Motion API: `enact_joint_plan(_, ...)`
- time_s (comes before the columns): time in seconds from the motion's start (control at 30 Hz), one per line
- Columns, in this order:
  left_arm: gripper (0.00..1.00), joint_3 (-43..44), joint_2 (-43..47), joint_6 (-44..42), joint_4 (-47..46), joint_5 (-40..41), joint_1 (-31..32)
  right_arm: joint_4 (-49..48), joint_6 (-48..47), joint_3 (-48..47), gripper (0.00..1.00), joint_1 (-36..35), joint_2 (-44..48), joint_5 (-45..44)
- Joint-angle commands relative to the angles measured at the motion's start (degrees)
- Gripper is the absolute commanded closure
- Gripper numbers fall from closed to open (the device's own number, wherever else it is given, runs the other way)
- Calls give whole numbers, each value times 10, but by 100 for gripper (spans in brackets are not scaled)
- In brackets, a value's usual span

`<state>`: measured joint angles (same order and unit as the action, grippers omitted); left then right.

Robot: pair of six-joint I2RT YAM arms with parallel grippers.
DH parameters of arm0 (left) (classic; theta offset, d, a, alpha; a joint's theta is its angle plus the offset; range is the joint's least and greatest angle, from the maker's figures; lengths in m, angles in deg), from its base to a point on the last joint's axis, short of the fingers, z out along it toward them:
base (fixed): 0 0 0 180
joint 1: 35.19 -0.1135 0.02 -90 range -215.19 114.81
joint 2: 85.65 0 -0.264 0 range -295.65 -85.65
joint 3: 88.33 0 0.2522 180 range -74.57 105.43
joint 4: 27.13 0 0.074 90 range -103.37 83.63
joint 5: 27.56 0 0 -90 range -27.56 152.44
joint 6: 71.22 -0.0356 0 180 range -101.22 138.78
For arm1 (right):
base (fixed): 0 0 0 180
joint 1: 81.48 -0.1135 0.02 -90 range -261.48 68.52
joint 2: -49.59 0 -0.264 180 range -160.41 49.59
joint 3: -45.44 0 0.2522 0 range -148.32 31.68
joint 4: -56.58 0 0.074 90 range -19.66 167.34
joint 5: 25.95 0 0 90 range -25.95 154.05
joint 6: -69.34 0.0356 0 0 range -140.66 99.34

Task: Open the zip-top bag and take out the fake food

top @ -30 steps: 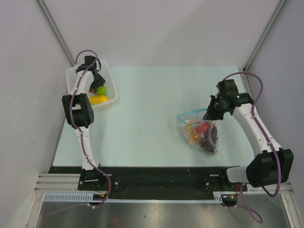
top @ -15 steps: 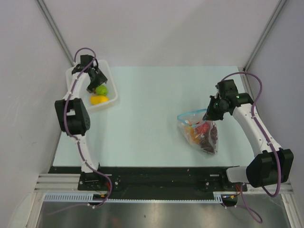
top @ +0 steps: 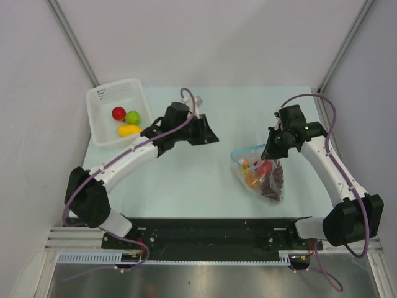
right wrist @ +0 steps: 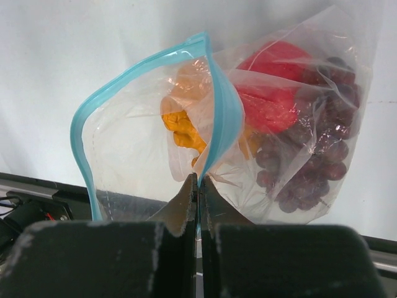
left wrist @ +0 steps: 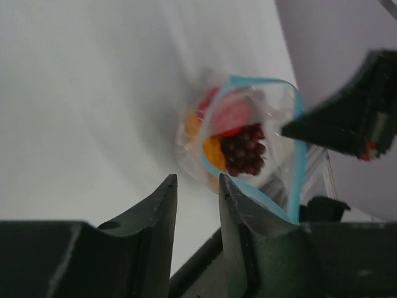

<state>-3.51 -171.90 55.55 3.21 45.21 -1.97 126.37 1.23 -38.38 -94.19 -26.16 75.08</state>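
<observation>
The zip-top bag (top: 261, 169) lies on the right half of the table (top: 186, 180), with its belly resting on the surface and its mouth raised and spread open. It is judged light, thin and crinkly, with slippery film that will fold and slide rather than keep a shape. The only firm part is the teal zip strip (right wrist: 226, 102), so hold is best taken there. One side of that strip is pinched between the closed jaws of the right tool (right wrist: 197, 180), and the mouth is thereby held up as a loop. The fake food (right wrist: 273, 102) inside, red and orange pieces and a purple grape bunch, is judged hard, light and smooth, and apt to roll. The left tool (left wrist: 195, 183) is carried empty over the middle of the table, its jaws a little apart and aimed at the mouth. Open table lies between the two arms. The white basket (top: 118, 92), holding red, green and yellow pieces, stands well apart at the far left corner. The table's right edge lies near the bag.
</observation>
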Motion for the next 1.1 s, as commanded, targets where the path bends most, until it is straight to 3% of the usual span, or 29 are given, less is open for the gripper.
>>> enact_joint_plan(0.0, 69, 24, -13, 36, -80, -30, 75, 1, -4, -13, 100, -18, 22, 4)
enact_joint_plan(0.2, 76, 132, -100, 16, -13, -43, 144, 3, 5, -13, 100, -34, 34, -8)
enact_joint_plan(0.37, 85, 219, -194, 5, 70, -58, 165, 7, 11, -13, 100, -39, 46, -14)
enact_joint_plan(0.6, 100, 253, -242, -24, 122, -67, 180, 1, 23, -13, 100, -44, 53, -10)
enact_joint_plan(0.83, 92, 262, -280, -51, 198, -25, 184, -6, 26, -13, 100, -47, 47, -7)
enact_joint_plan(1.07, 71, 271, -302, -63, 208, 41, 186, -2, 25, -13, 100, -50, 45, -13)
